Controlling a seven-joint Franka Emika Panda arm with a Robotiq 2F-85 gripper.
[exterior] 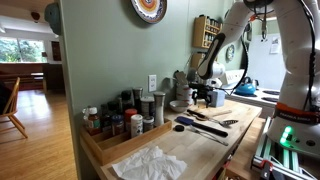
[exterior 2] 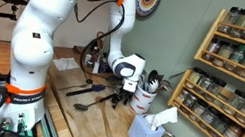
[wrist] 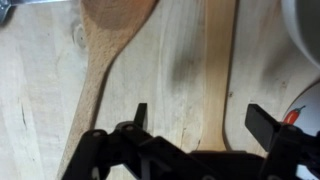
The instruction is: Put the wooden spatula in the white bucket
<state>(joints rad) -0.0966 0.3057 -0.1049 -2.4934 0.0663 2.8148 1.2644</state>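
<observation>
**Step in hand: acquiring the wooden spatula (wrist: 218, 70).** In the wrist view we see the gripper (wrist: 200, 113) with its fingers (wrist: 140, 112) spread wide and nothing pinched. The spatula lies flat on the wooden tabletop (wrist: 40, 100). Its handle runs from 12 to 6 o'clock and passes between the fingers, nearer the 3 o'clock one. The fingertips do not touch the wood.

**Procedure, as we judge it:**
1. Shift slightly toward 3 o'clock to centre the handle.
2. Descend until the tips flank it.
3. Close across its narrow width.

A wooden spoon (wrist: 105, 55) lies just beside the spatula at 9 o'clock, so we keep that finger clear of it. The flat strip sits low, and a shallow grasp may slip.

The white bucket (exterior 2: 143, 103) stands near, at 3 o'clock in the wrist view, and already holds utensils. We judge a steep tilt necessary for insertion.

**Surroundings:** dark utensils (exterior 2: 87, 95) and a tissue box (exterior 2: 146, 134) share the table. A spice rack (exterior 2: 234, 68) hangs on the green wall (exterior 2: 185, 29).
</observation>
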